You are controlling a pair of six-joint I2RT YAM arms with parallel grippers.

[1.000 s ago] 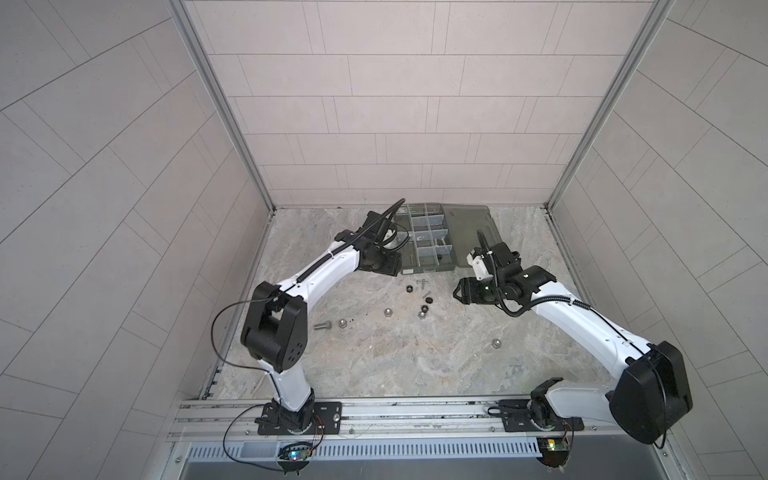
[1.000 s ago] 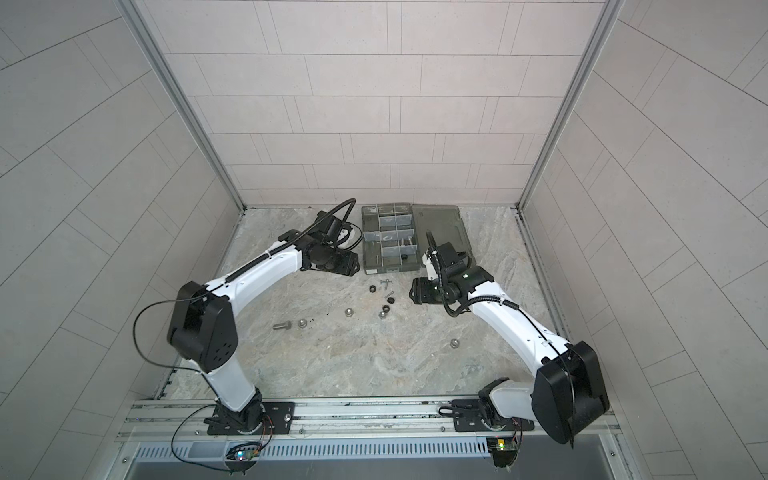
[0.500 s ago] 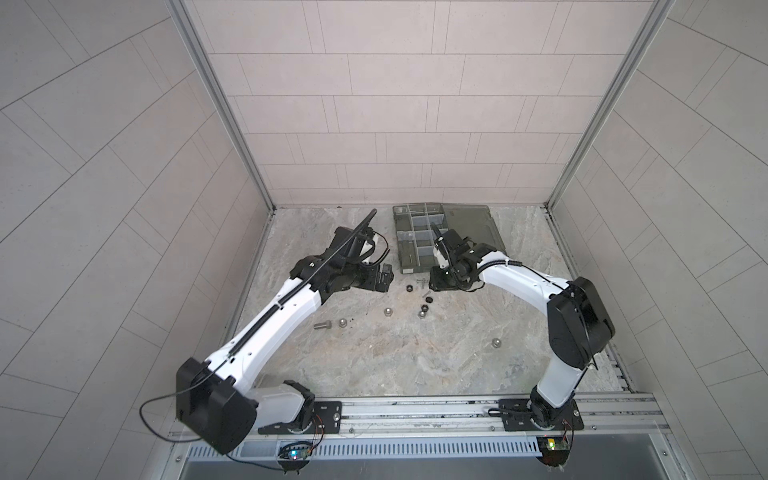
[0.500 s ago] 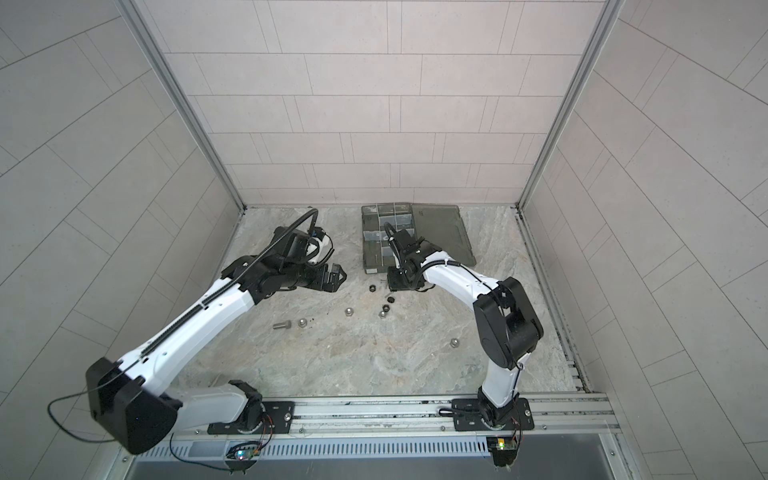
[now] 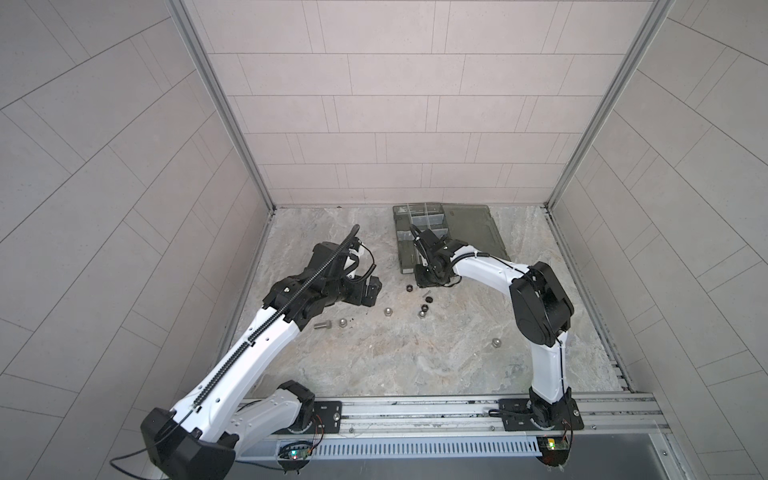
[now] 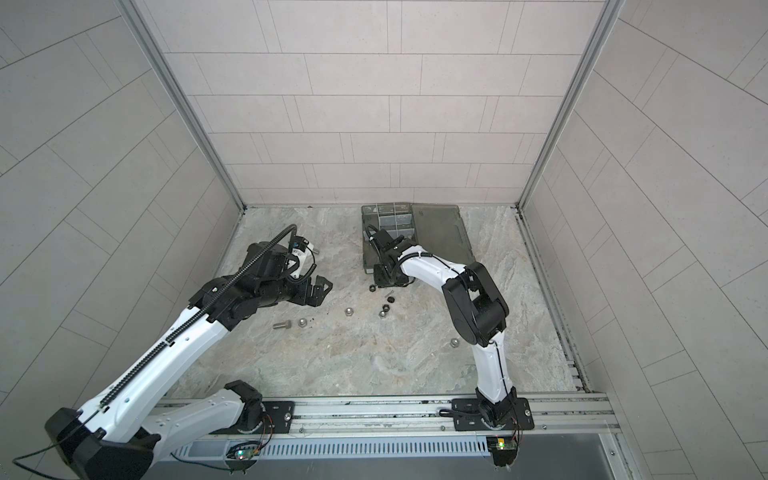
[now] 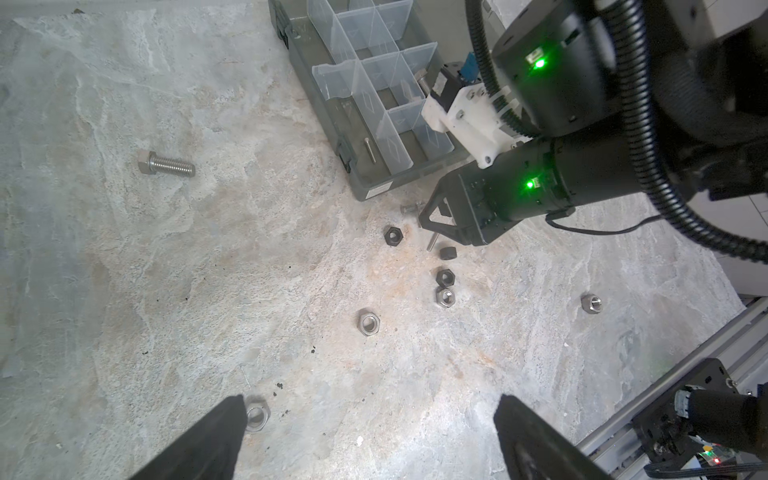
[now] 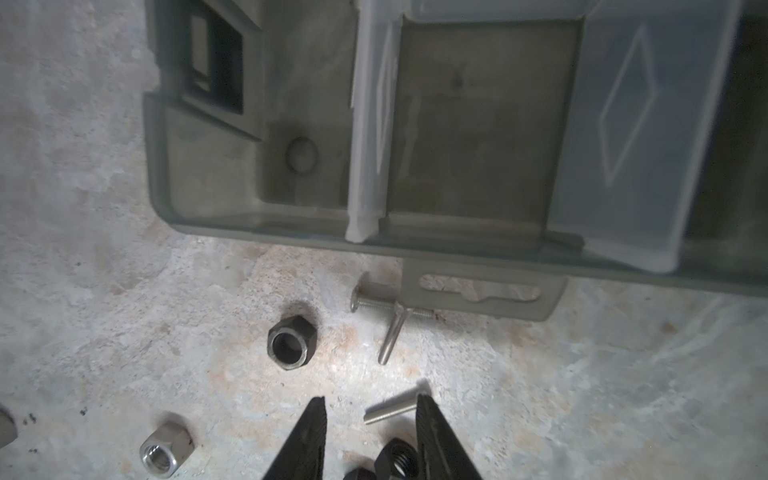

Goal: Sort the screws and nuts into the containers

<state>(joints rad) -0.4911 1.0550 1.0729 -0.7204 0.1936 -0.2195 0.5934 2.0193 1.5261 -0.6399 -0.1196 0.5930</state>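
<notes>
Steel is what we are sorting: small, hard, slick pieces, light enough to skid or roll across the stone-patterned desk (image 7: 124,291) at a nudge. The right tool (image 8: 370,401) sits low, just in front of the grey-green box (image 8: 249,224). Its jaws are partway apart and straddle a thin screw (image 8: 390,411) that lies flat with one end right at a finger; nothing is clamped. We judge this screw best pinched across the middle of its shaft, fingertips down on the desk, since it could flick out sideways. A black nut (image 8: 291,343) and a short screw (image 8: 370,306) lie near, the latter beside the box's latch. The left tool (image 7: 374,436) stands wide and empty, with a silver nut (image 7: 257,415) just beside one finger. The thick bolt (image 7: 166,164), well apart from the rest, looks heavier; we would take it across the threads, which give bite. One small screw (image 7: 369,149) already lies in a compartment at a corner of the box.
</notes>
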